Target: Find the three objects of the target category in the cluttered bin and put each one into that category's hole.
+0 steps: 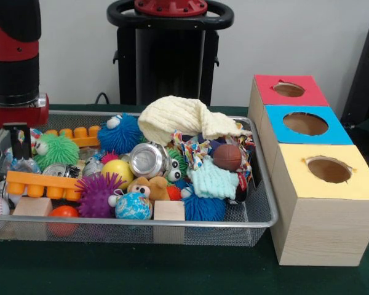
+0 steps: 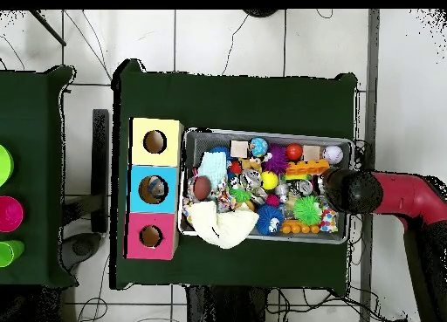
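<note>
A wire mesh bin [image 1: 172,224] [image 2: 262,133] is heaped with toys. On top lie a pale yellow cloth [image 1: 178,118] [image 2: 220,224], a teal knit cloth [image 1: 214,180] and a patterned cloth [image 1: 194,147]. Around them are blue [image 1: 120,132], green [image 1: 56,149] and purple [image 1: 98,193] spiky balls. A metal can [image 1: 146,160], a brown ball [image 1: 227,157], a yellow ball [image 1: 117,171], orange bricks [image 1: 42,183] and wooden blocks [image 1: 169,211] show too. My gripper [image 1: 19,144] [image 2: 347,189] hangs low over the bin's left end in the front view, beside the green spiky ball.
Three wooden boxes with round holes stand in a row beside the bin: red [image 1: 289,90] [image 2: 151,236], blue [image 1: 305,123] [image 2: 154,188], yellow [image 1: 328,169] [image 2: 155,141]. A second green table with coloured cups [image 2: 7,215] lies past the boxes in the overhead view.
</note>
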Action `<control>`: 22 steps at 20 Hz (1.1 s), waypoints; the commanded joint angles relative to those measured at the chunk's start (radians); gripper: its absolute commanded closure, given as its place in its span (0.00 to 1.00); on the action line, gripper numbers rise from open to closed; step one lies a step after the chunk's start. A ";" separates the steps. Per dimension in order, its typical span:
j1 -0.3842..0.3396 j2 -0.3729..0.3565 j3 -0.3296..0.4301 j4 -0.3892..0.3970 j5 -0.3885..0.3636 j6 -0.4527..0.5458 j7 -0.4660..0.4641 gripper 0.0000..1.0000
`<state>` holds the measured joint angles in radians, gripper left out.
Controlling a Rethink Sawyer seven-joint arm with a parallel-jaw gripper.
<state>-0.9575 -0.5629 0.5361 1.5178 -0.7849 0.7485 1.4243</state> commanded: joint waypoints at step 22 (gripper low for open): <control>-0.046 0.072 0.022 -0.035 -0.046 0.146 -0.353 0.00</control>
<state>-1.0117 -0.5494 0.5329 1.5169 -0.7898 0.7537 1.4243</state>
